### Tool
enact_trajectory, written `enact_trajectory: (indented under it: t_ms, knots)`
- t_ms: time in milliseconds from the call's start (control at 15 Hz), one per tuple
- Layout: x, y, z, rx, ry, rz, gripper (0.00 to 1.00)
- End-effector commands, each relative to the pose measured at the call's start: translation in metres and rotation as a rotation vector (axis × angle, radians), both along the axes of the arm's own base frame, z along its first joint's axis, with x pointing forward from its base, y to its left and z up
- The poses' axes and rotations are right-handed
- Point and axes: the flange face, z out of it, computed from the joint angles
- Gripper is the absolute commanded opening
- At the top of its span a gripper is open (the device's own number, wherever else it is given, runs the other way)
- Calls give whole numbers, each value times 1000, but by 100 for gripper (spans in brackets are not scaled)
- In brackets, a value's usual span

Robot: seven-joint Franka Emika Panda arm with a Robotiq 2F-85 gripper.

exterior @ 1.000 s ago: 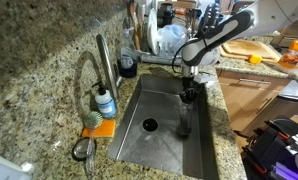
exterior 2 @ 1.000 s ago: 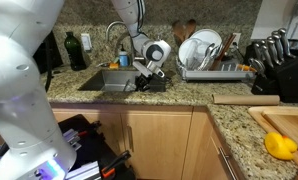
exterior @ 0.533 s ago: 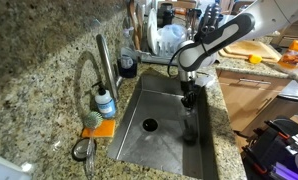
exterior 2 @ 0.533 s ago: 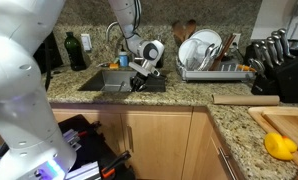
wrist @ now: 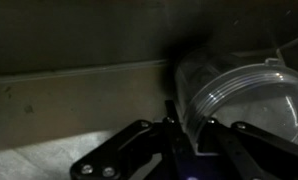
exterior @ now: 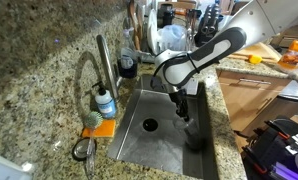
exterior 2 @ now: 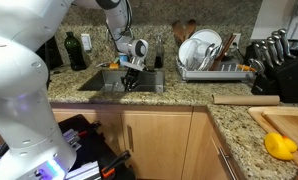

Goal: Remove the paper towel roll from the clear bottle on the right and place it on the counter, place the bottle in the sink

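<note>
Down in steel sink [exterior: 134,138], hand [exterior: 182,106] clasps clear bottle [wrist: 244,95].

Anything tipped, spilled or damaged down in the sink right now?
No: the clear bottle appears upright, against the wall of the sink by the gripper. No spill or damage shows; whether the jaws grip it is unclear.

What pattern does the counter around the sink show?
Speckled brown-and-beige granite, clearest on the counter in an exterior view.
</note>
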Motion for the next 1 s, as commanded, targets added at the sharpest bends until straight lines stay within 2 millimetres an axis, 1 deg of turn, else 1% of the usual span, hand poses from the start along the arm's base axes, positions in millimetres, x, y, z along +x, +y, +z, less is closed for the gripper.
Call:
enact_trajectory:
  t_ms: [0,67,200,267,333,400,467,600,667,800,933]
  knots:
    - [4,23,-21,-64,-53,179,4]
    - [3,30,-15,-75,-71,228,4]
    - [3,43,6,-61,-119,331,4]
    - [3,39,21,16,-114,330,4]
    - [1,35,29,91,-86,328,4]
    - [-1,20,35,134,-51,317,4]
    - [2,46,21,40,-72,318,16]
    - [6,32,25,94,-54,314,16]
    - [15,21,25,98,-88,339,4]
    - [27,16,30,70,-191,435,4]
    - [32,16,39,43,-243,518,4]
